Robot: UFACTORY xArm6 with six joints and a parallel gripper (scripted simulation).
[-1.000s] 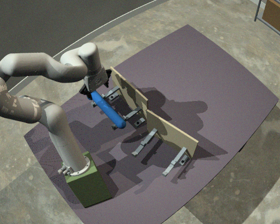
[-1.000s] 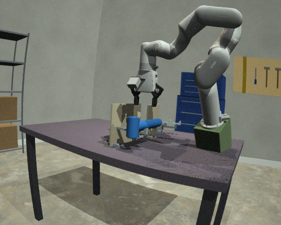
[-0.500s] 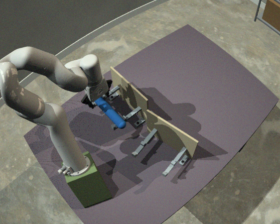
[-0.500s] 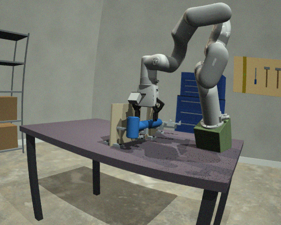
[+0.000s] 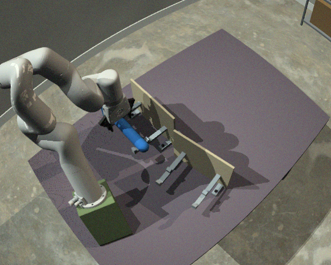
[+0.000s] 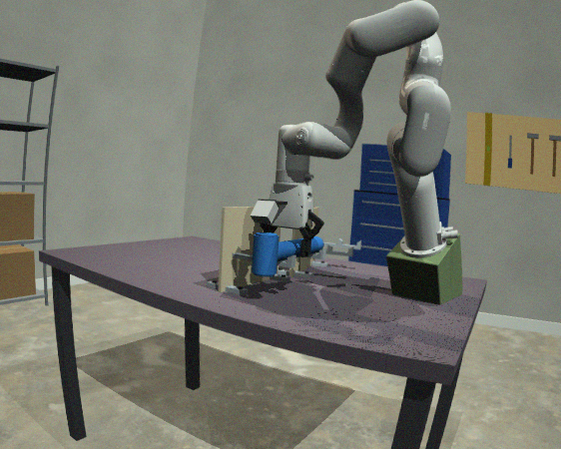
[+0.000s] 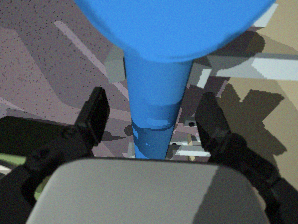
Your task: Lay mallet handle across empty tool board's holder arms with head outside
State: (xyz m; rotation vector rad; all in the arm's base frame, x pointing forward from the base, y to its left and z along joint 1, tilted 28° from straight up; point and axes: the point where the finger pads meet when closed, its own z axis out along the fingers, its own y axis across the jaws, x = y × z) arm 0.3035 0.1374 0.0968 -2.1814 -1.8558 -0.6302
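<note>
The blue mallet (image 5: 132, 136) lies across the two holder arms of the left tool board (image 5: 152, 109). Its handle (image 7: 155, 117) runs between my fingers, and its head (image 6: 266, 254) is at the far left end, hidden under my wrist in the overhead view. My gripper (image 7: 153, 101) is open and straddles the handle near the head, with a gap on each side. It also shows in the overhead view (image 5: 118, 115) and the side view (image 6: 302, 238). The second tool board (image 5: 204, 159) stands to the right, with its two grey arms (image 5: 171, 168) (image 5: 208, 189) empty.
The arm's green base block (image 5: 104, 218) stands at the table's near left. Both boards rise upright just behind the arms. Off the table, a shelf with boxes (image 6: 11, 215) and a blue cabinet (image 6: 375, 210) stand.
</note>
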